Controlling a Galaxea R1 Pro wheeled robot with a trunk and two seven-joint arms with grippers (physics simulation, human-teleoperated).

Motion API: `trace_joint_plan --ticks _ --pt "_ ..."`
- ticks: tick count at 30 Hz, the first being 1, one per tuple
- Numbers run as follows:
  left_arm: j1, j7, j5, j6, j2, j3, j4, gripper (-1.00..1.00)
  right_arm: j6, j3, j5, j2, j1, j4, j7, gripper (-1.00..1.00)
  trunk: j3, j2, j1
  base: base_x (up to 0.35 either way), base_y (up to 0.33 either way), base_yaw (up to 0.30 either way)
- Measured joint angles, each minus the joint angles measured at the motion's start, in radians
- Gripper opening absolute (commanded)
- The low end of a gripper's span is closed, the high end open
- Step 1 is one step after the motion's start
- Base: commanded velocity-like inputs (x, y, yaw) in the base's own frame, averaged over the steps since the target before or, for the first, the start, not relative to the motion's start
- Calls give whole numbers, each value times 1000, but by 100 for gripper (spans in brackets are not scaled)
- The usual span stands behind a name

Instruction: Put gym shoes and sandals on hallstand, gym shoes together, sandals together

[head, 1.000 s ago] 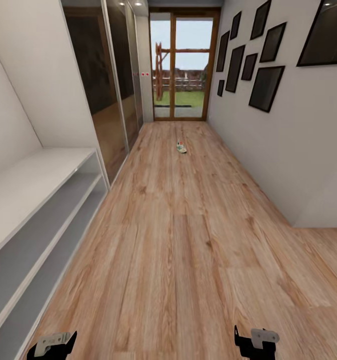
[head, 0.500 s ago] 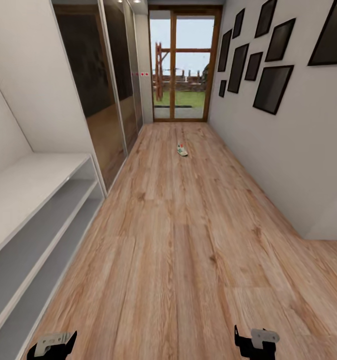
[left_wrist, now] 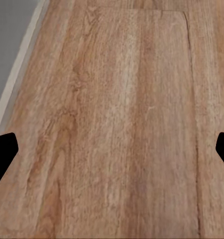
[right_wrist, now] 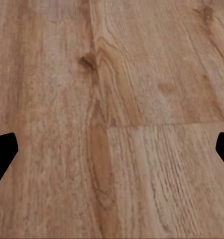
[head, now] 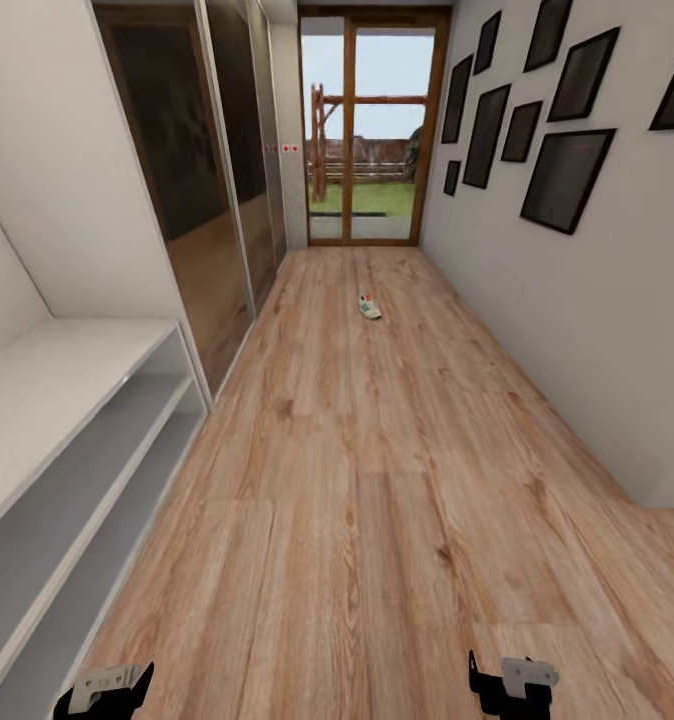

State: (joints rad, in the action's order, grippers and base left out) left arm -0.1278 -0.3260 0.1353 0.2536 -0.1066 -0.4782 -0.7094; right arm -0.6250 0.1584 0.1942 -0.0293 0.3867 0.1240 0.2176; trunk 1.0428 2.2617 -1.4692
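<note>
Down at the near edge of the head view, the left gripper [head: 104, 688] and right gripper [head: 512, 683] hang low over the corridor floor [head: 377, 520], both empty. In the wrist views each pair of fingertips sits spread wide at the picture's edges, the left gripper's [left_wrist: 3, 154] and the right's [right_wrist: 3, 152], with nothing but wood grain between them. So both are released and carrying nothing.

Off to the left runs the hallstand [head: 67, 400], white top and two long open shelves, and every part of it on show is bare. No shoe on the rack yet.

Now the change: over the last second the whole picture has slid. The hallstand has dropped back toward the lower left, the dark glass wardrobe [head: 192, 210] has swung closer, the black frames [head: 562, 175] on the right wall have drifted up and outward. That's the camera travelling, the robot rolling forward down the corridor, not the furniture moving.

Further on, mid-floor and well apart from the grippers, lies one gym shoe [head: 369, 307], pale with a hint of green and red, though it's too small from here to be sure how it's turned. Beyond it, the glazed door [head: 372, 130] to the garden.

My read: this is the approach leg, with plenty of floor left to cover before any reach.
</note>
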Motion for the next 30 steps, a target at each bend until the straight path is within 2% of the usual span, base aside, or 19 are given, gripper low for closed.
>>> trace_joint_plan --ticks 6,11,12,15,16,19,20,22,25,30 --pt "0 0 0 -1 1 1 1 100 0 0 1 2 0 -17 -1 100 0 0 0 338 99 0" --pt "-3 10 6 -2 43 2 0 100 0 -2 -1 10 0 -30 -1 100 0 0 0 338 99 0" --pt "-8 31 10 -3 67 3 -1 100 0 -6 -1 14 0 -29 -1 100 0 0 0 338 99 0" --pt "-11 68 11 -4 92 8 -1 100 0 -12 -2 22 1 -26 -2 100 0 0 0 338 99 0" --pt "-17 125 12 -5 118 41 -3 100 0 -22 -1 38 1 -12 -3 100 0 0 0 338 99 0" --pt "-31 166 12 -7 131 85 -2 100 0 -23 -2 53 1 9 -4 100 0 0 0 338 99 0" --pt "-51 220 12 -9 138 150 -2 100 0 -27 1 74 1 50 -4 100 0 0 0 338 99 0" --pt "-61 264 8 -11 141 188 -1 100 0 -26 -1 88 1 84 -4 100 0 0 0 338 99 0" --pt "-67 304 5 -10 141 209 0 100 0 -25 -1 96 1 111 -4 100 0 0 0 338 99 0" --pt "-70 325 -1 -9 138 220 -1 100 0 -26 0 98 1 122 -4 100 0 0 0 338 99 0"
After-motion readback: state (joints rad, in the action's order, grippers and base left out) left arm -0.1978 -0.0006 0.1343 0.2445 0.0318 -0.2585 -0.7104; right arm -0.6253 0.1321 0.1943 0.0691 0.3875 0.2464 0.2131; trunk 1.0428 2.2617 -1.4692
